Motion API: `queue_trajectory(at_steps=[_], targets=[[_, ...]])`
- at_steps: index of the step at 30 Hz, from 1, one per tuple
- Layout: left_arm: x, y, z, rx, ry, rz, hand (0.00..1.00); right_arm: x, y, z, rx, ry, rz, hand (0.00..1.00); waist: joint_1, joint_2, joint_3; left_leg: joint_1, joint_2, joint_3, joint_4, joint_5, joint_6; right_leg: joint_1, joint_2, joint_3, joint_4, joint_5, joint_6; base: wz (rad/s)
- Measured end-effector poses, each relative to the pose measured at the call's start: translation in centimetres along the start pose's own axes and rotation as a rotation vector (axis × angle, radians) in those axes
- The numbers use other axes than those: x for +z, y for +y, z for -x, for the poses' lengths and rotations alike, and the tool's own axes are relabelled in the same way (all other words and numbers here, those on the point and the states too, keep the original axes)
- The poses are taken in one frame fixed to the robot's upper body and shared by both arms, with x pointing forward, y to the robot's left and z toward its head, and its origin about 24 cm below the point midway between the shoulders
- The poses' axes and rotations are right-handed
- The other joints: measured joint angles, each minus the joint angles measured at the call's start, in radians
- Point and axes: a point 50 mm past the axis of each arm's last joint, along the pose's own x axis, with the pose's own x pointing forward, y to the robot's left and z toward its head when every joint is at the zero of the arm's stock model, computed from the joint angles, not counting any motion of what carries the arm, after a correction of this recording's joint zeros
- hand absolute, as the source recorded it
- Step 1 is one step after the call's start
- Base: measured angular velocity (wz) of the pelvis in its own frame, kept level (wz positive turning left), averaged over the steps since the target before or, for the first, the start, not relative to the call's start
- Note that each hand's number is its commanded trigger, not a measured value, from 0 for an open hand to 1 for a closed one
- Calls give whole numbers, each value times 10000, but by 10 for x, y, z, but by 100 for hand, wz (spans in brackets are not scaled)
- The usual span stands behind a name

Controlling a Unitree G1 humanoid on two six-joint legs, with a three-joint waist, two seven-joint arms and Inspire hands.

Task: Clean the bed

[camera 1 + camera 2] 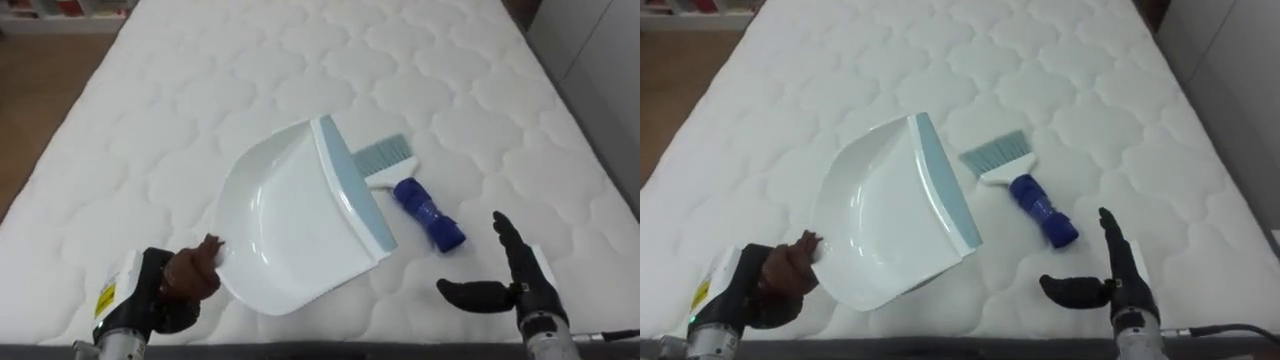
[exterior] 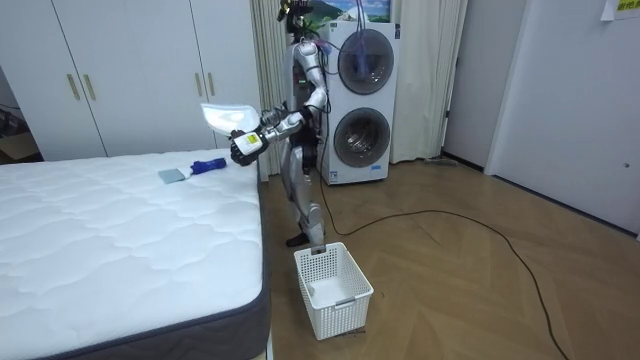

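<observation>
A white dustpan (image 1: 300, 220) with a pale blue lip is held up above the white mattress (image 1: 330, 70); my left hand (image 1: 185, 280) is shut on its handle at the lower left. In the room view the dustpan (image 2: 228, 115) is lifted above the bed's end. A hand brush (image 1: 410, 190) with a blue handle and pale bristles lies flat on the mattress, just right of the pan. My right hand (image 1: 510, 275) hovers open near the bed's near edge, a little right of the brush handle and apart from it.
I stand at the end of the bed. A white laundry basket (image 2: 333, 288) sits on the wooden floor beside the bed corner. White wardrobes (image 2: 130, 70) and stacked washing machines (image 2: 362, 90) line the wall. The wardrobes run along the mattress's right side.
</observation>
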Motion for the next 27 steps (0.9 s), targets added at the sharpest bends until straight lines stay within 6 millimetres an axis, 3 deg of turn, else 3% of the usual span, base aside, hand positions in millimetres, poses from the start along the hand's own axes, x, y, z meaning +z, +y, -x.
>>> queue_trajectory(at_steps=[7, 12, 17, 19, 27], targets=[[-6, -7, 2, -391, 294, -12, 0, -24, 8, 6, 478, 1058, 391, 0, -2, -130, 123, 198, -27, 95, -77, 0, 2, 196, 43, 286, -246, -19, 40, -12], [-14, -11, 4, -634, 646, -198, 0, -35, 9, 14, 563, 1511, 445, 0, -47, 3, 200, 220, -12, 87, -79, -1, 0, 329, 60, 271, -375, -16, 36, -7], [-17, -13, 1, -755, 826, -226, 0, -45, 6, 19, 458, 1961, 381, 0, -121, 147, 132, 339, 2, 84, -79, -1, 0, 523, 64, 220, -507, -8, 21, 0], [-21, -10, -5, -654, 1091, -212, 0, -49, 2, 20, 291, 2132, 319, 0, -37, 237, 68, 418, 1, 86, -98, -2, 0, 531, 69, 225, -517, -8, 21, 0], [3, 19, -39, 750, 819, 1155, 0, -50, 8, 20, 487, 2451, 180, 0, -143, 255, 78, 503, -3, 51, -209, -3, -1, 507, 98, 296, -517, -11, 27, -1]])
